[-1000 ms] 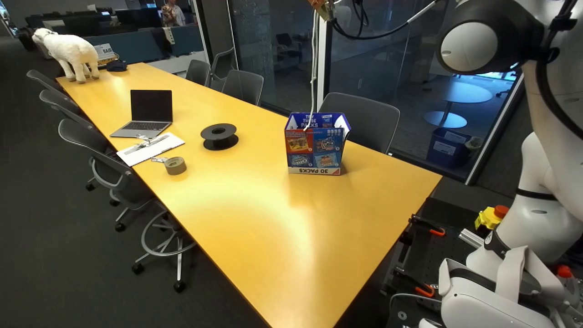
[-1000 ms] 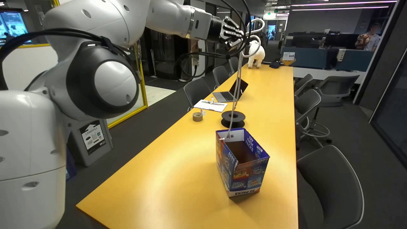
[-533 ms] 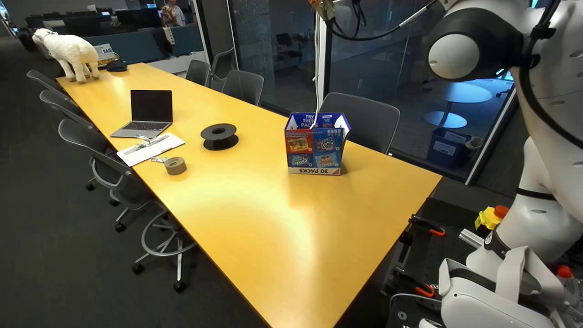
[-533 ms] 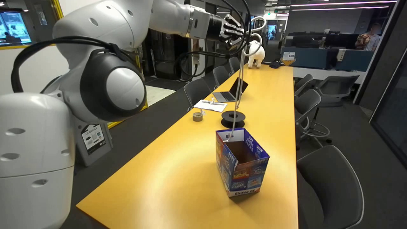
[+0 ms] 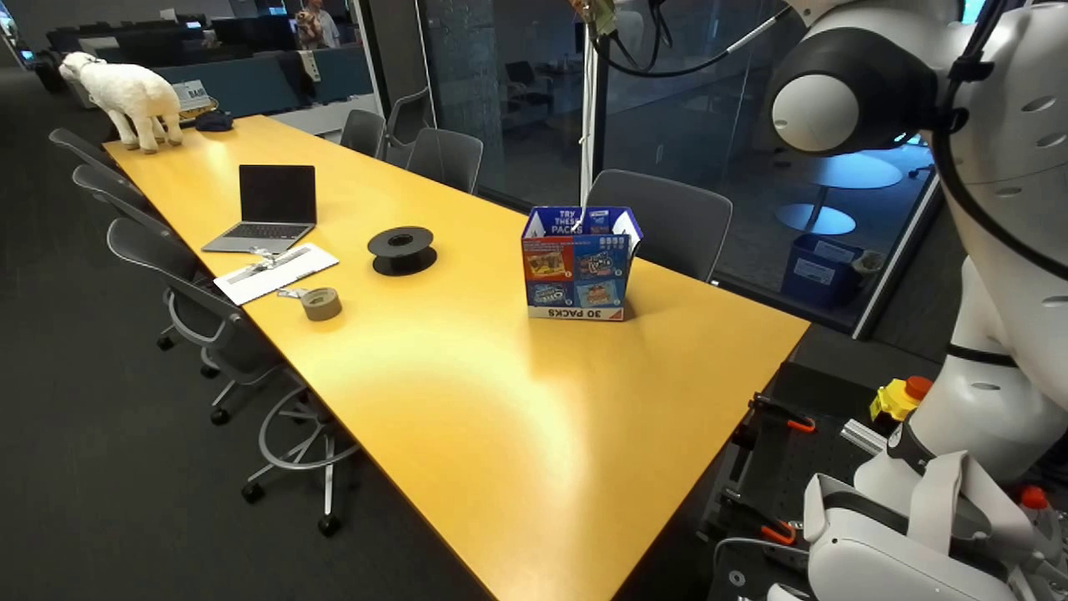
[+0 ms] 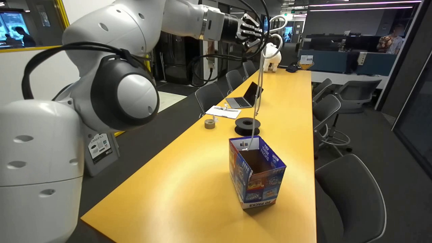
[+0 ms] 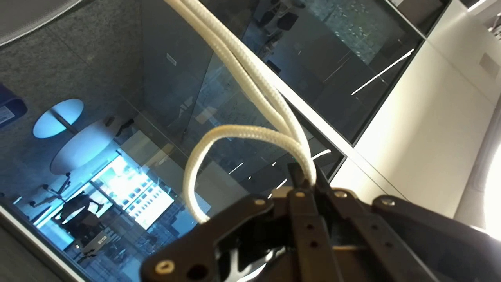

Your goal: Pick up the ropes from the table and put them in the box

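With the gripper (image 7: 309, 179) we are pinching the white braided rope (image 7: 235, 131) between narrow-set jaws, well above the 30-pack box (image 5: 576, 280), presumably so its dangling length is clearing the rim. 1 lower end is hanging at the box's mouth. We are not making out whether 2 strands are forming 1 rope; in an exterior view, black cables (image 6: 243, 59) are partly hiding the gripper.

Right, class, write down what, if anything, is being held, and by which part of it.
The ropes, pinched in the end effector by their upper, looped stretch; the rest hangs below.
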